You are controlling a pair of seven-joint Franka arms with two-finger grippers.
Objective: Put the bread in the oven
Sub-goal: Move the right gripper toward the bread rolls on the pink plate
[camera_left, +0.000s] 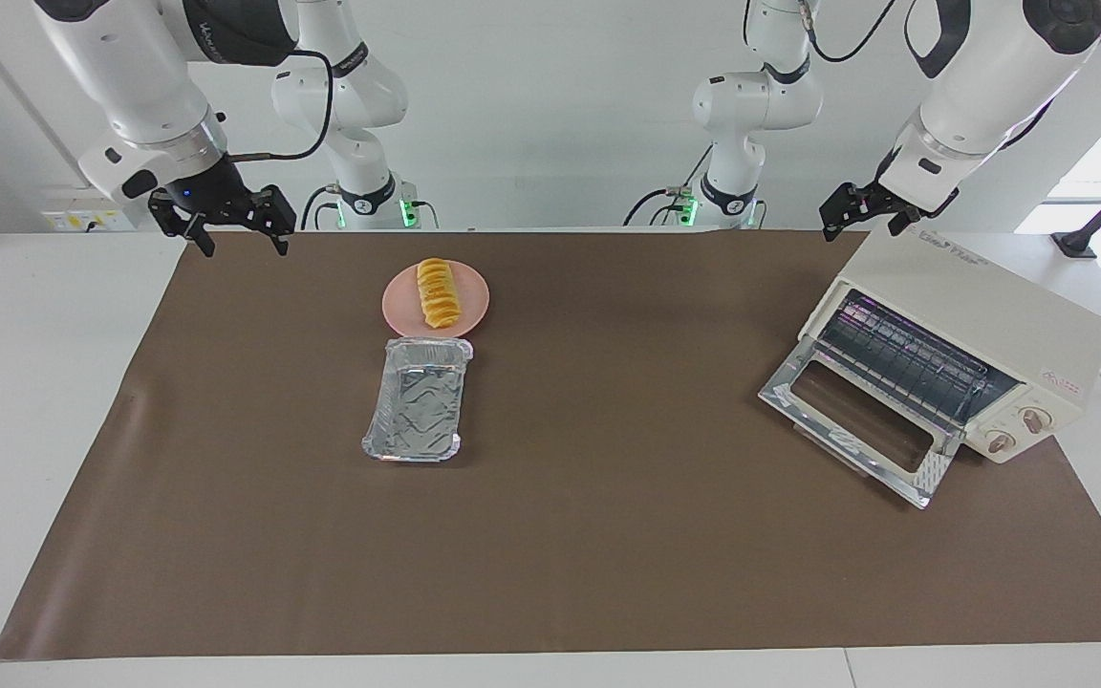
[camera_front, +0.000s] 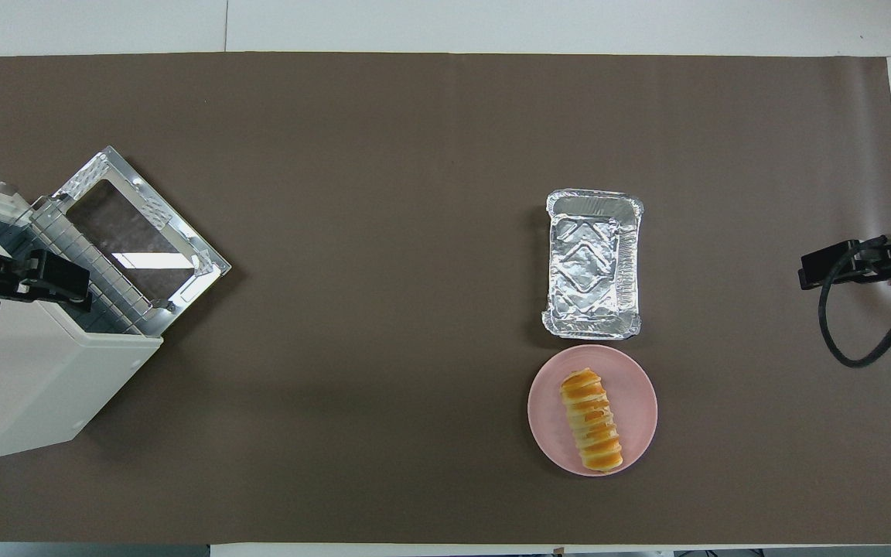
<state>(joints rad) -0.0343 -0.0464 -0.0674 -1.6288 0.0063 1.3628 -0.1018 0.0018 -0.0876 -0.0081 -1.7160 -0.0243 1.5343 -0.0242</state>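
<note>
- Both arms wait: right gripper (camera_left: 239, 232) over the mat's (camera_left: 608, 535) edge and left gripper (camera_left: 858, 212) above the oven (camera_left: 966, 315), jaws spread wide, empty.
- The bread (camera_left: 437, 292) lies on the pink plate (camera_left: 474, 311) beside the foil tray (camera_left: 417, 441); a careless pinch may crush it.
- The oven's lowered door could snag the loaf.

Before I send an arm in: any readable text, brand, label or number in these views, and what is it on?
None can be read for certain.
Oven top: dark printed lettering near the left gripper, too blurred to read.
Oven front, above the knobs: small red mark, too small.
Right arm, above the right gripper: faint lettering, unreadable.
</note>
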